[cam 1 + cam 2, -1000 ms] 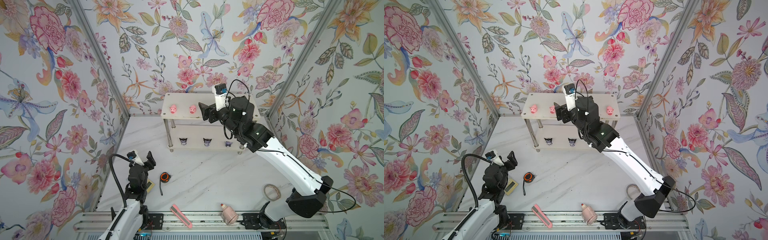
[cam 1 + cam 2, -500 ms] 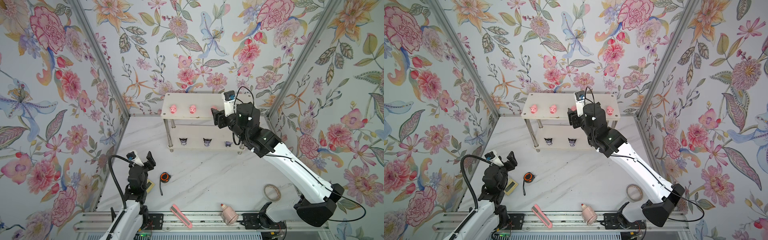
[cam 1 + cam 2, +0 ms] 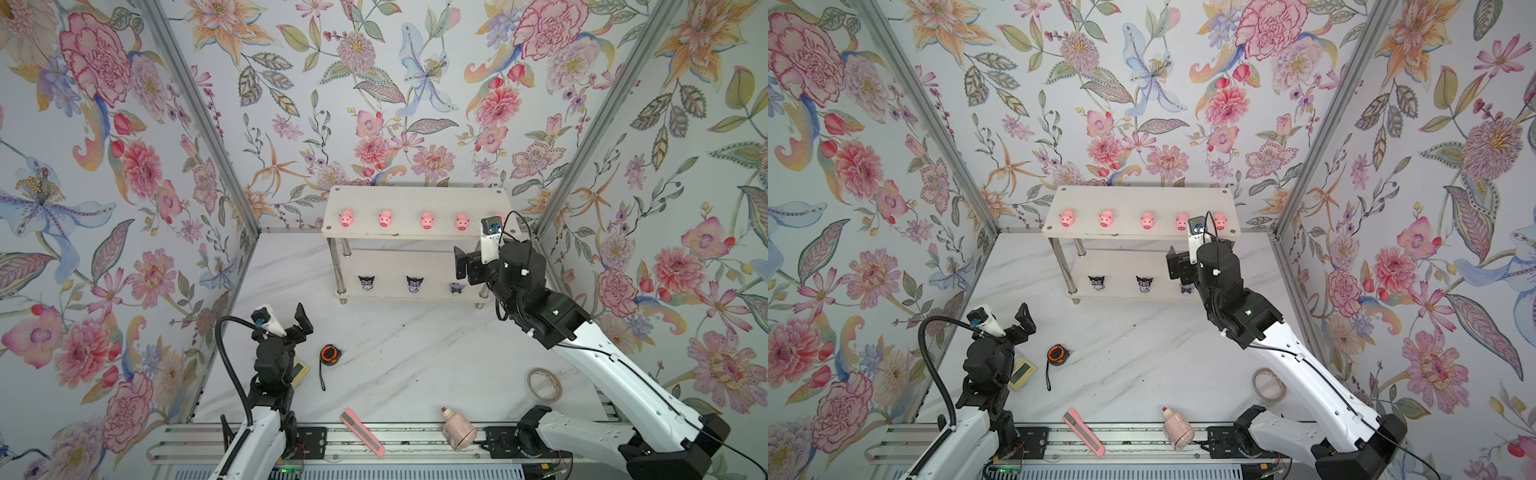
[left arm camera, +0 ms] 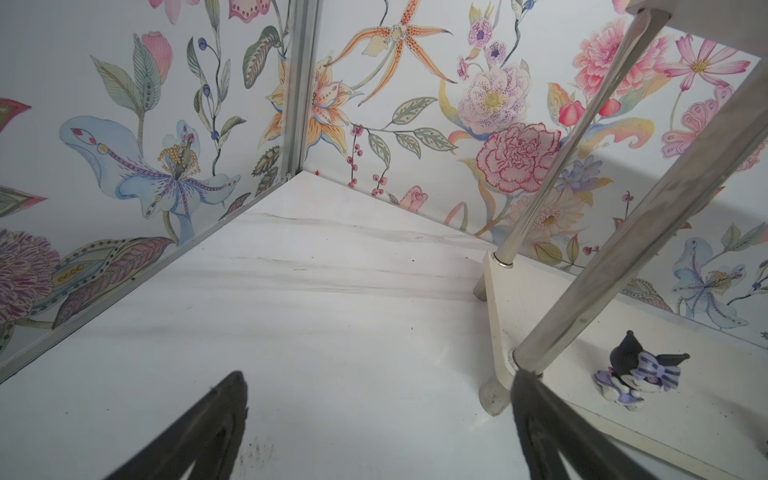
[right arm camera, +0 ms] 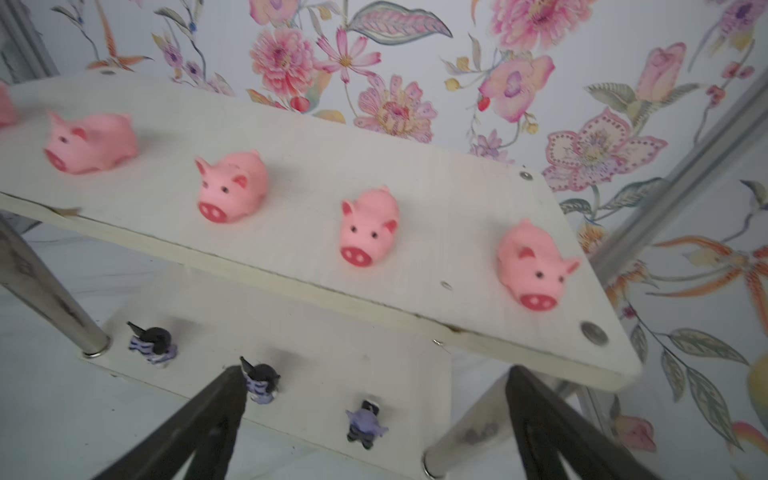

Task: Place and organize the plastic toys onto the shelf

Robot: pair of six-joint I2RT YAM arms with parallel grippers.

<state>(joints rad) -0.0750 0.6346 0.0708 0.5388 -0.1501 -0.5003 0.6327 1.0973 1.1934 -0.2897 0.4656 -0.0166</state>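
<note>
Pigs, handling: the five pink pigs [image 3: 1147,220] look light, rounded and smooth. I judge them soft or rubbery and likely to roll or pop out of a hard squeeze.
Pigs, hold: across the flanks, behind the ears, with the snout pointing out from between the pads.
Horned figurines, handling: the three horned figurines [image 3: 414,284] look like hard, very light plastic. Their thin horn tips seem the easiest part to snap, and they would topple easily.
Horned figurines, hold: low on the body, clear of the horns.
Pigs, look: pale pink bodies, darker red snouts, black dot eyes and small pointed ears.
Horned figurines, look: black two-pointed heads over purple-and-white striped bodies. In the right wrist view the one nearest the right end is turned or tipped differently from the others.
Shelf [image 3: 415,199]: two white boards on chrome legs.
Where: the pigs stand in a spaced row near the upper board's front edge, from left corner to right corner. The figurines stand in a row near the lower board's front edge.
Right gripper [image 3: 459,264]: jaws apart and empty, just in front of the shelf's right end.
Left gripper [image 3: 304,322]: jaws apart and empty, over the table well short of the shelf's left corner.
</note>
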